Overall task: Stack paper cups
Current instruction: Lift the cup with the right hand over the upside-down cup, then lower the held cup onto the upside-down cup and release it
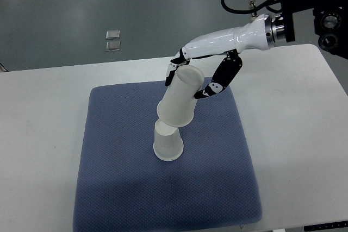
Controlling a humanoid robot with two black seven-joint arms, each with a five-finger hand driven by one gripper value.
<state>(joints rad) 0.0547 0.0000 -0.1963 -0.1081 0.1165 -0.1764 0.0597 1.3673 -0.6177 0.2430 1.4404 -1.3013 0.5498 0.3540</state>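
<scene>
right hand [191, 77] clamped on upper cup [180, 97], fingers round its closed end; cup tilted, open mouth down-left, rim overlapping the top of lower cup [167, 142], which sits inverted on blue mat [109, 177] on bench [304, 134]; axes not aligned yet; contact at rim hidden; left arm out of view
</scene>
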